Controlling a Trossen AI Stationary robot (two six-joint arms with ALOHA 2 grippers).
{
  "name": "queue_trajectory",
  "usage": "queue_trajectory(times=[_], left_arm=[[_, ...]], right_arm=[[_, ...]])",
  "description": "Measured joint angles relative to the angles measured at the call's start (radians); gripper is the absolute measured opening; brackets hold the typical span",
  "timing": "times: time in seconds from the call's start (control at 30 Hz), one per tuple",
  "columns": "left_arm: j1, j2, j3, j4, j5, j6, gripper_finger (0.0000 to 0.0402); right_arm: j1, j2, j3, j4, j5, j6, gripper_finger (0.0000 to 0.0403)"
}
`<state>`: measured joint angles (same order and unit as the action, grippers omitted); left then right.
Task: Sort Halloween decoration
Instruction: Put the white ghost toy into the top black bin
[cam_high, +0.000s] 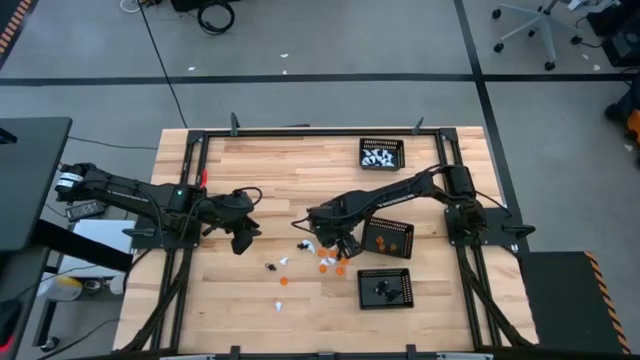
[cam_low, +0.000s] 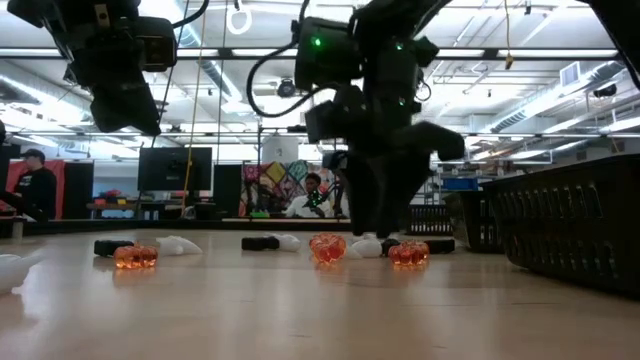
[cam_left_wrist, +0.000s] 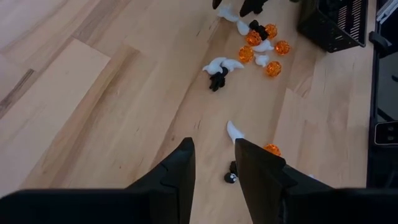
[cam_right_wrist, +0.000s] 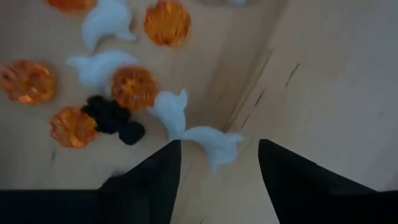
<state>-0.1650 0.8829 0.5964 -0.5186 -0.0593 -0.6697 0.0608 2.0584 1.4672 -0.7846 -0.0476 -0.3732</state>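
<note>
Bare wood lies open across the table's (cam_high: 250, 160) far-left part, while scattered figures (cam_high: 325, 262) and two mesh trays (cam_high: 388, 237) crowd the centre-right.

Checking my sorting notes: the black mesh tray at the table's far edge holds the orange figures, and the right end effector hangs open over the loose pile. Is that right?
Not quite. In the high view, the black mesh tray at the table's far edge holds white figures, not orange. The rest stands: the right end effector hangs open over the loose pile.

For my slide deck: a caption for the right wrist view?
Open right gripper poised over a white figure beside orange figures and a black one.
</note>
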Motion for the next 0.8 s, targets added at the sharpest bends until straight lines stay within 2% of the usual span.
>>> queue_trajectory(times=[0.37,0.53,0.8], left_arm=[[0.0,0.0,0.0,0.001,0.0,0.0,0.0123],[0.0,0.0,0.0,0.0,0.0,0.0,0.0123],[0.0,0.0,0.0,0.0,0.0,0.0,0.0123]], right_arm=[[0.002,-0.005,-0.078,0.115,0.025,-0.02,0.0204],[0.003,-0.005,-0.08,0.114,0.024,-0.022,0.0166],[0.003,-0.003,-0.081,0.113,0.018,-0.012,0.0082]])
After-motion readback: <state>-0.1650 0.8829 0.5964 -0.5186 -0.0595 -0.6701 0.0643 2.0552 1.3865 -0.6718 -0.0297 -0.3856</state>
